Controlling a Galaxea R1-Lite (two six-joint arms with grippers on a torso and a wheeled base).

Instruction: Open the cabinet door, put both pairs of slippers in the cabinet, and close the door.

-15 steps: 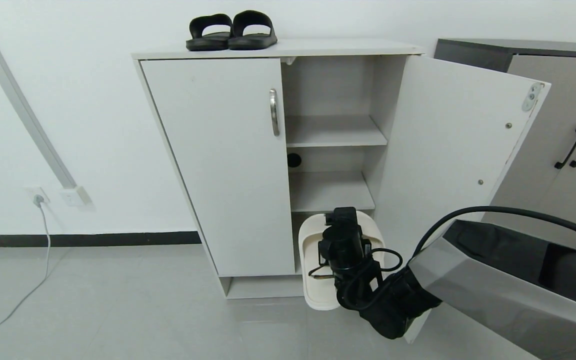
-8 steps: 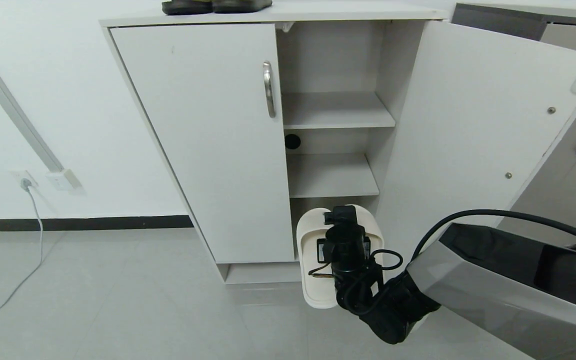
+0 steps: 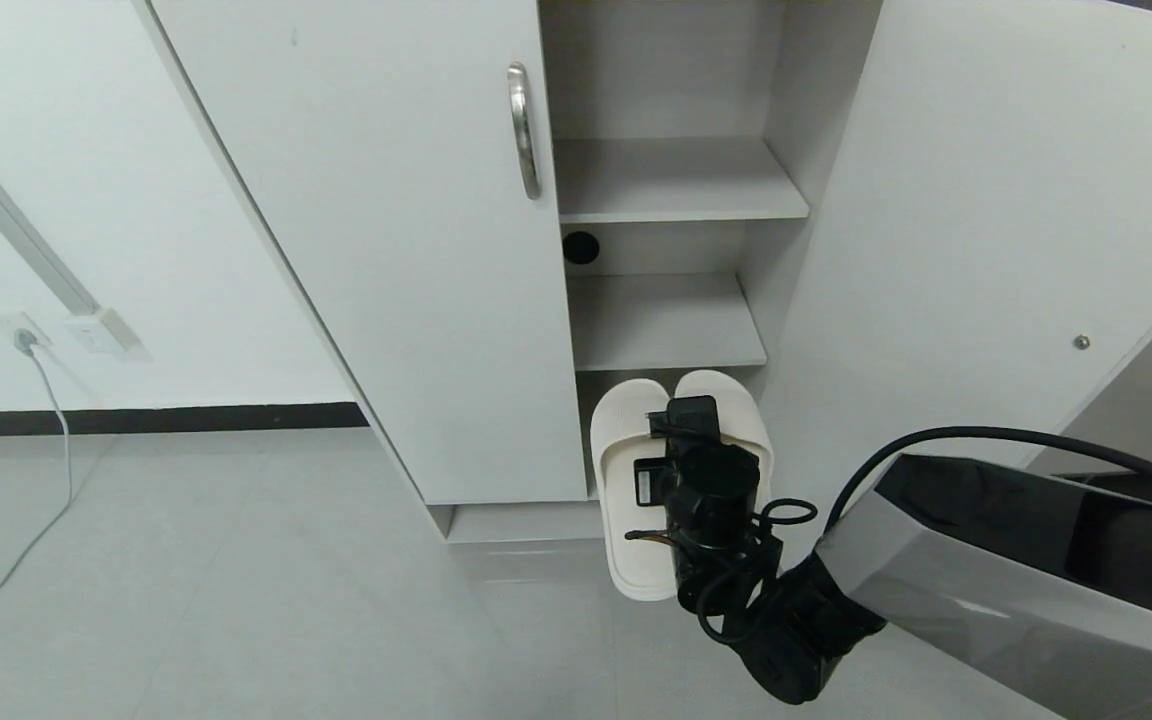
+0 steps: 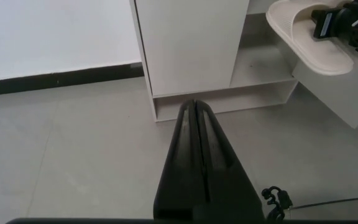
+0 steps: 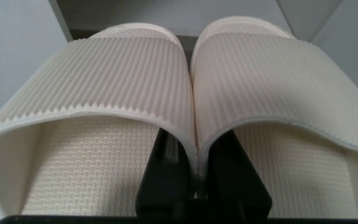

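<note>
Gripping the pair of cream slippers [image 3: 626, 470] with the right gripper [image 5: 194, 171], jaws pinched on the two inner strap edges, pressed together side by side. Held clear of the floor [image 3: 236, 600] at about 6 o'clock in the head view, toes toward 12 o'clock at the mouth of the lowest compartment of the cabinet [image 3: 516, 522], heels sticking out past its base. Just beyond the toes at 12 o'clock, the lower shelf [image 3: 666, 325]; at 3 o'clock, the open door [image 3: 986, 250]; at 9 o'clock, the closed door [image 3: 386, 250] with its metal handle [image 3: 524, 130]. Above the floor before the cabinet, the left gripper [image 4: 195, 109], fingers [image 4: 185, 127] pressed fully together, holding nothing.
</note>
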